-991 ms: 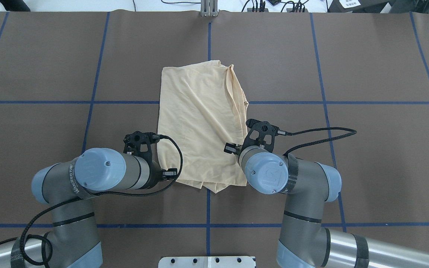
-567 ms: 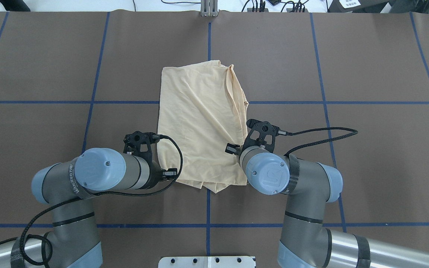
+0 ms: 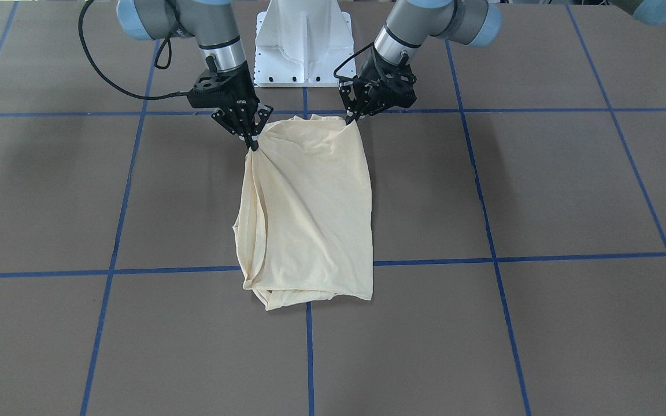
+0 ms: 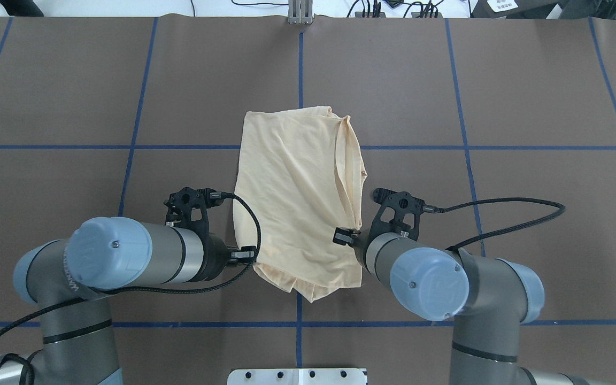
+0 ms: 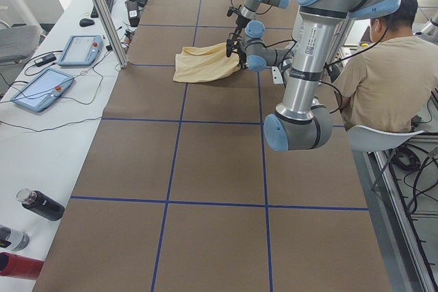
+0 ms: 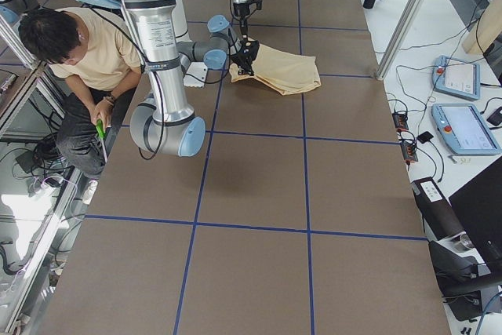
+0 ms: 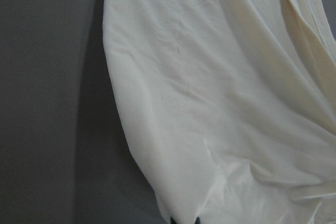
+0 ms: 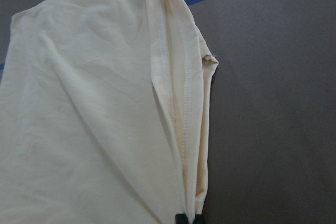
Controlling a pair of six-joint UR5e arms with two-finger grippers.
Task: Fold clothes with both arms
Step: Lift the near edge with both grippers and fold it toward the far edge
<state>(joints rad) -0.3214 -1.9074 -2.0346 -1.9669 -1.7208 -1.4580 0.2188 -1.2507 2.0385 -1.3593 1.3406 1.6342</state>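
The pale cream-yellow shirt [image 3: 310, 214] lies folded into a long rectangle on the brown mat, its print and neck label hidden. It also shows in the overhead view [image 4: 297, 198]. My left gripper [image 3: 348, 119] is shut on the shirt's near corner on my left side. My right gripper [image 3: 252, 145] is shut on the other near corner, where the cloth bunches into pleats. Both near corners are raised slightly; the far end rests on the mat. In the overhead view both grippers show beyond the wrists. The wrist views show cloth [image 7: 210, 103] [image 8: 94, 119] running into the fingertips.
The white pedestal base [image 3: 304, 40] stands just behind the grippers. Blue tape lines [image 3: 483, 260] cross the mat. An operator [image 5: 387, 80] sits beside the robot. Tablets [image 5: 41, 87] and bottles [image 5: 41, 204] lie on the side bench beyond the mat.
Both arms have risen a little, dragging the shirt with them. Both grippers stay shut on the corners.
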